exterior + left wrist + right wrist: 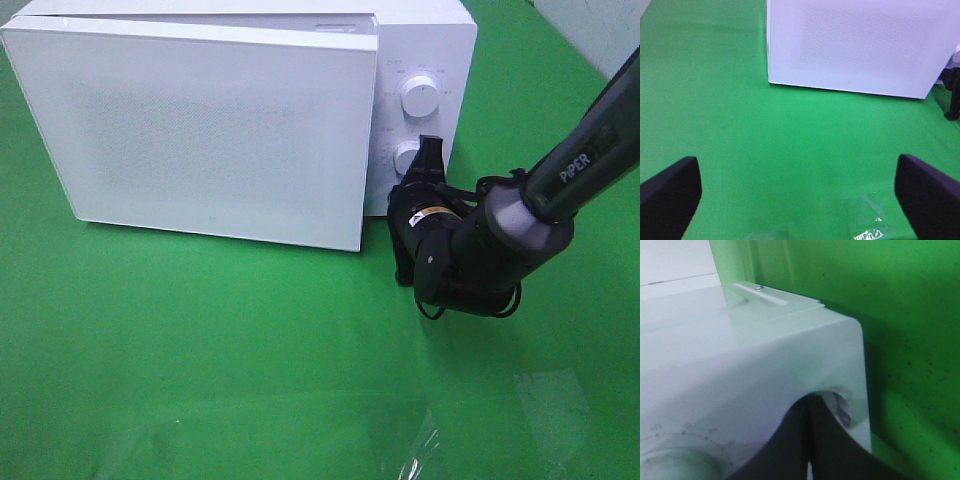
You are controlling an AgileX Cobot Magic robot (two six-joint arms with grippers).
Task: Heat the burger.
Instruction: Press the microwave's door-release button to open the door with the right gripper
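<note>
The burger is out of view; the white microwave (210, 130) has its door across the front, so its inside is hidden. My right gripper (431, 148) is shut, its black fingers pressed together. Their tips rest against the control panel at the lower knob (405, 158), under the upper knob (418, 97). In the right wrist view the closed gripper (810, 399) covers most of that lower knob (841, 407). My left gripper (800, 200) hangs open over bare green table in front of the microwave door (860, 45), with nothing between its fingers (670, 192).
A green cloth (200, 350) covers the table. A crumpled piece of clear plastic film (425, 445) lies near the front edge, also seen in the left wrist view as clear film (867, 222). The right arm (590, 160) reaches in from the right.
</note>
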